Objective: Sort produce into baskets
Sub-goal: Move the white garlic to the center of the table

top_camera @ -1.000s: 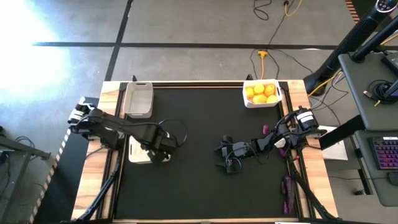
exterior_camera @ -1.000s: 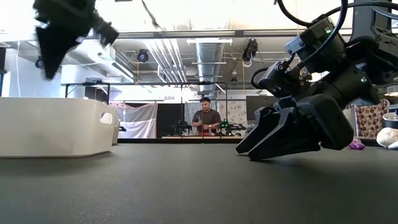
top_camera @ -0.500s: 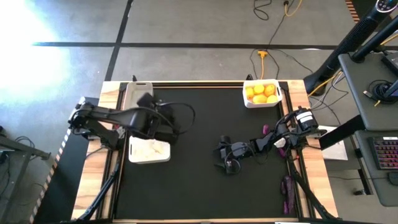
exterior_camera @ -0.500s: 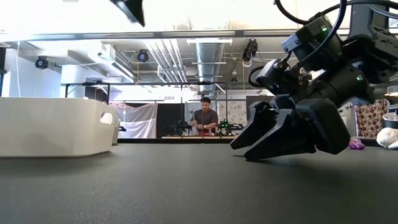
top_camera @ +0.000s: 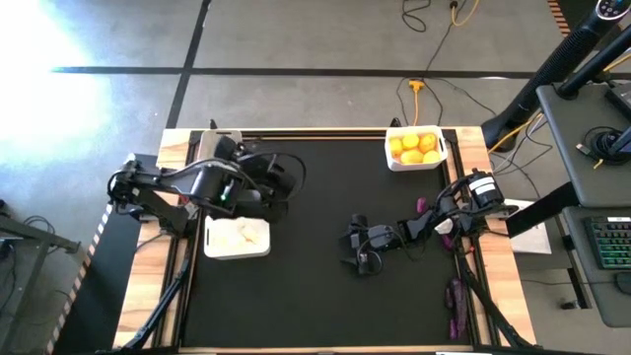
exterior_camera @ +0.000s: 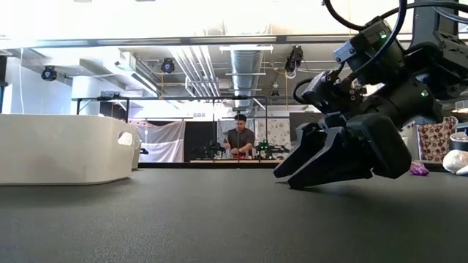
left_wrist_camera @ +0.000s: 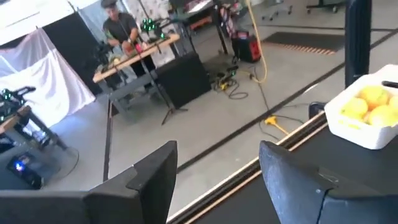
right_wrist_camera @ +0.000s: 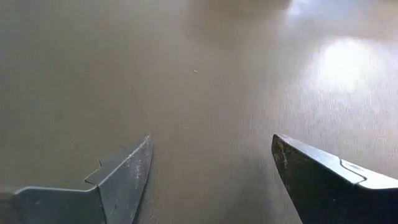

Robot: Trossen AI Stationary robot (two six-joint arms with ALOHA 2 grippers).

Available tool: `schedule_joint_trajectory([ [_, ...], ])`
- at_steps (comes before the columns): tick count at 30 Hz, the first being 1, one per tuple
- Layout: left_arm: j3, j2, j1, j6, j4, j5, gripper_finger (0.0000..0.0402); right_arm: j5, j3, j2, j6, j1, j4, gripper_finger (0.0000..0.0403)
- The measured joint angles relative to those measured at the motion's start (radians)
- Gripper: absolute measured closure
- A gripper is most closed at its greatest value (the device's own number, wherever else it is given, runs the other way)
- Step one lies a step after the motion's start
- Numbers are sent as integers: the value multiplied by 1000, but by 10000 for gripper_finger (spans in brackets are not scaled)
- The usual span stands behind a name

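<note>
My left gripper [top_camera: 284, 183] is open and empty, held high over the mat's far left, its fingers [left_wrist_camera: 155, 171] about level. Just on its near side stands a white basket [top_camera: 237, 239] with whitish bulbs in it. The greyish bin [top_camera: 219, 148] lies partly under my left arm. A white basket of yellow and orange citrus [top_camera: 416, 148] stands at the far right and also shows in the left wrist view [left_wrist_camera: 367, 112]. My right gripper [top_camera: 355, 247] is open and empty, low over the bare mat [right_wrist_camera: 211, 93]. Purple pieces [top_camera: 424, 205] lie to its right.
More purple pieces [top_camera: 455, 296] lie on the mat along its right side. In the low view a purple piece [exterior_camera: 419, 169] and a whitish bulb [exterior_camera: 457, 162] lie behind my right gripper [exterior_camera: 322, 164]. Black cables trail from both arms. A person stands far behind the table.
My left gripper has risen from just over the white basket with the bulbs, gone toward the far edge and a little right, and tipped up from pointing down to about level. It has left the low view. My right gripper has stayed almost still.
</note>
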Motion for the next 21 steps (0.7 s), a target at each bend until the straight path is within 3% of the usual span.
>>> schedule_joint_trajectory([
  [7, -169, 3, -8, 189, 321, 74, 192, 71, -48, -3, 219, 14, 11, 78],
  [13, -359, 5, -7, 537, 853, 183, 192, 183, -57, -4, 448, 81, 7, 78],
  [17, -480, 5, 4, 785, 1250, 460, 192, 209, -59, -51, 562, 122, -72, 78],
  [21, -599, 5, 45, 915, 1563, 755, 198, 232, -59, -174, 714, 167, -298, 78],
])
